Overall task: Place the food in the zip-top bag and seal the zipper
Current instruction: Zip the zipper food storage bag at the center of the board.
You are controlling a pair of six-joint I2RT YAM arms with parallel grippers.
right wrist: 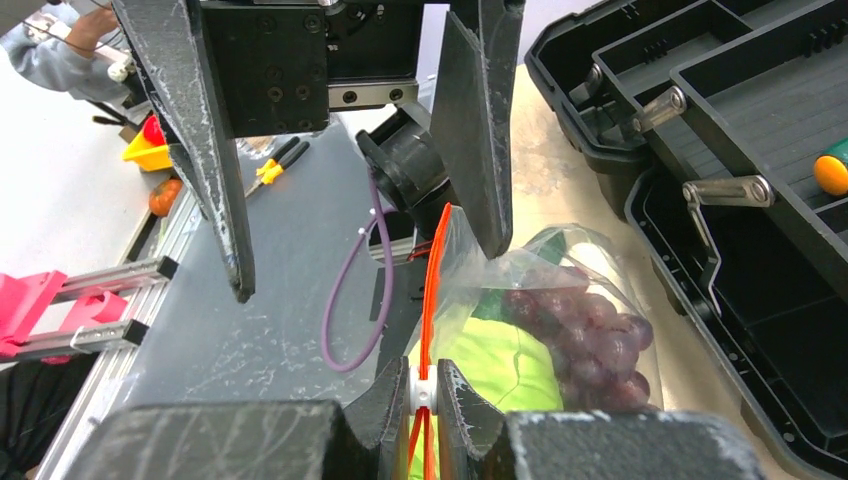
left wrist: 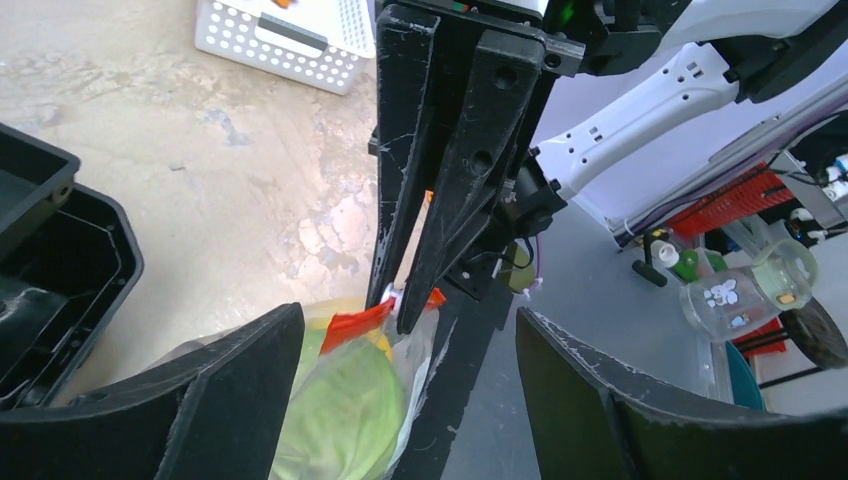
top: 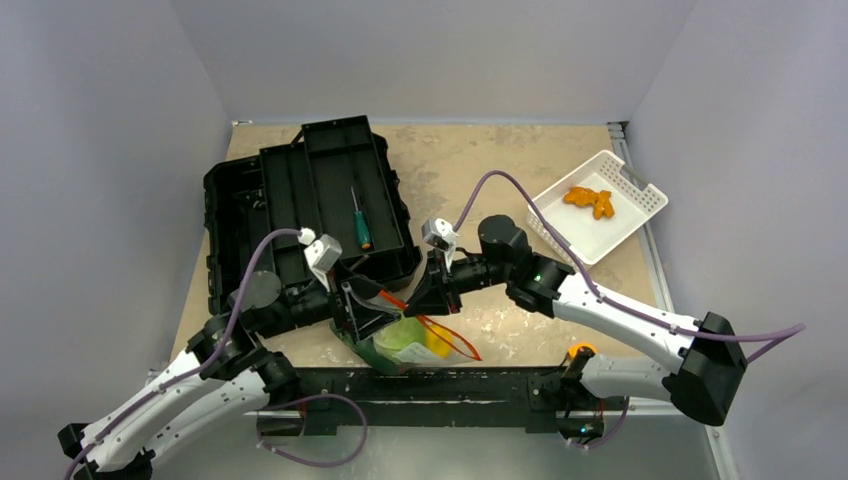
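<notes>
1. Your right gripper (right wrist: 423, 392) pinches the zipper (right wrist: 432, 262); your left gripper (right wrist: 367, 268) stands spread around its far end.
2. The bag (top: 415, 342), food (right wrist: 500, 365) inside, lies mid near edge of the table (top: 500, 160).
3. You're likely sealing: clamp left, then slide right.

An open black toolbox (top: 290, 195) sits at the far left of a tan table (top: 470, 170), with a green-handled screwdriver (top: 360, 228) lying in its tray. A white slotted basket (top: 580, 228) sits at the far right.
</notes>
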